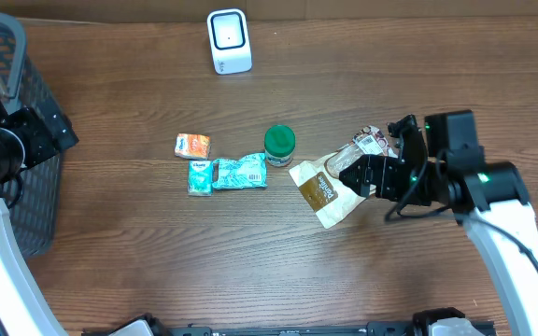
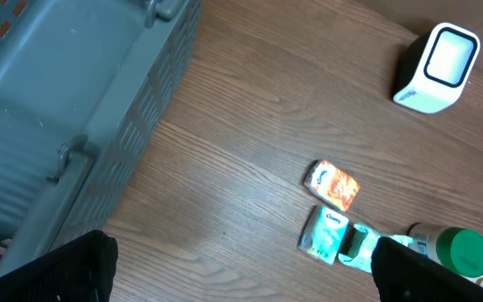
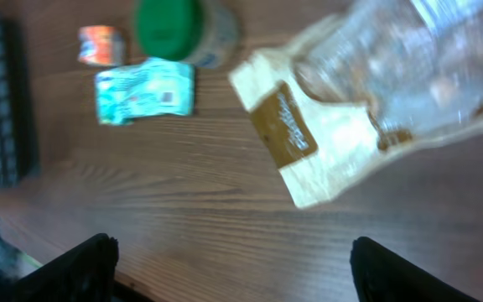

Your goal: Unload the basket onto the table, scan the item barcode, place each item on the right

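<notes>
- Overhead view: the beige snack bag [image 1: 325,193] lies on the desk [image 1: 157,252], just right of the green-lidded jar [image 1: 279,143].
- The right claw [image 1: 350,173] hangs over the bag's clear upper end, fingers apart.
- The left claw [image 2: 237,256] stands wide apart and empty, near the grey basket [image 2: 57,101].
- The white scanner [image 1: 229,40] sits well apart from the bag.

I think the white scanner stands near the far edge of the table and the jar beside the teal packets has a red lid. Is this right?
Not quite. The overhead view shows the jar has a green lid, not a red one. The white scanner does stand near the far edge, and the jar is beside the teal packets.
</notes>
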{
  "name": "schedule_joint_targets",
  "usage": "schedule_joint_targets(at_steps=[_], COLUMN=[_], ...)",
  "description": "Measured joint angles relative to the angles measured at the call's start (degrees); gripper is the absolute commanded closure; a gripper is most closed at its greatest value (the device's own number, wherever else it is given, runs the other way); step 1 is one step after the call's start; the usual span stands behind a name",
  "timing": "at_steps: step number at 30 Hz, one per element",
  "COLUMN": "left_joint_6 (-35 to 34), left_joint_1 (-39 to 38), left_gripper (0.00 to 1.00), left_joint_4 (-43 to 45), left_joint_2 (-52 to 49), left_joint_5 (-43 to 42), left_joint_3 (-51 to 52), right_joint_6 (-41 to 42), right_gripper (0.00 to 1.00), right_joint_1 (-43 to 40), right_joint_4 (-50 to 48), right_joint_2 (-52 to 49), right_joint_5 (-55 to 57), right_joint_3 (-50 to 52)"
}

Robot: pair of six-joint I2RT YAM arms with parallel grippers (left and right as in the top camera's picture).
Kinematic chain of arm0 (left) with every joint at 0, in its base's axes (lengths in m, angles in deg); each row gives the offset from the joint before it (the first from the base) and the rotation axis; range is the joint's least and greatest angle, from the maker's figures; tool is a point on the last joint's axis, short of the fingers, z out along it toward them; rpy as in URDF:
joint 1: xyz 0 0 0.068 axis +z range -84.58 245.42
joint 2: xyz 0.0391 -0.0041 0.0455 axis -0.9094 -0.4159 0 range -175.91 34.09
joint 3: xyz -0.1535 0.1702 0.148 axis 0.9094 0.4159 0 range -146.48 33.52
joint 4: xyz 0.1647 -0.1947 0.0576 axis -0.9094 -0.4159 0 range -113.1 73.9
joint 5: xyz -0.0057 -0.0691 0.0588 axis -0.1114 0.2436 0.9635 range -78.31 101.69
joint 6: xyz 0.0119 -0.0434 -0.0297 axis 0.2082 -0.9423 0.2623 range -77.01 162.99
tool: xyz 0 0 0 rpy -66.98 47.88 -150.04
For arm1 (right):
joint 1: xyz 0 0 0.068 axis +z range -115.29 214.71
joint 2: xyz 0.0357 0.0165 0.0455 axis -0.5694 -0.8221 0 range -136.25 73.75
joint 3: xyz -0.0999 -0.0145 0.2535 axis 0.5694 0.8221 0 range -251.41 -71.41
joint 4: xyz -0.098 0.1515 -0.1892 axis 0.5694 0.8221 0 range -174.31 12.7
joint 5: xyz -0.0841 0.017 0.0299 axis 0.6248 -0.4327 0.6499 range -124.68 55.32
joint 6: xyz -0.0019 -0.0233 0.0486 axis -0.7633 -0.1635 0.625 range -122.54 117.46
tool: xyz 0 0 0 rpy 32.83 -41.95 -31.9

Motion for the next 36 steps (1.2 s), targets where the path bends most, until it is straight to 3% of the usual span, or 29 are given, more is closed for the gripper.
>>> schedule_joint_targets(at_steps=[8, 16, 25, 36], left_joint_6=[0.0, 0.0, 0.0, 0.0], left_joint_1=[0.0, 0.0, 0.0, 0.0], left_gripper=[0.01, 0.01, 0.01, 0.01], left_joint_4=[0.0, 0.0, 0.0, 0.0], left_joint_2=[0.0, 0.0, 0.0, 0.0], left_joint_5=[0.0, 0.0, 0.0, 0.0], left_joint_3=[0.0, 0.0, 0.0, 0.0], right_joint_6=[13.9, 19.7, 20.7, 12.1], right_gripper=[0.15, 0.17, 0.04, 0.03], right_joint_1=[-4.0, -11.5, -12.7, -12.8], right_joint_4=[-8.3, -21.8, -41.7, -62.1], right_joint_2=[-3.0, -3.7, -10.9, -20.2], right_joint_5=[5.6, 5.1, 3.0, -4.0], right_joint_3=[7.2, 19.7, 27.0, 27.1])
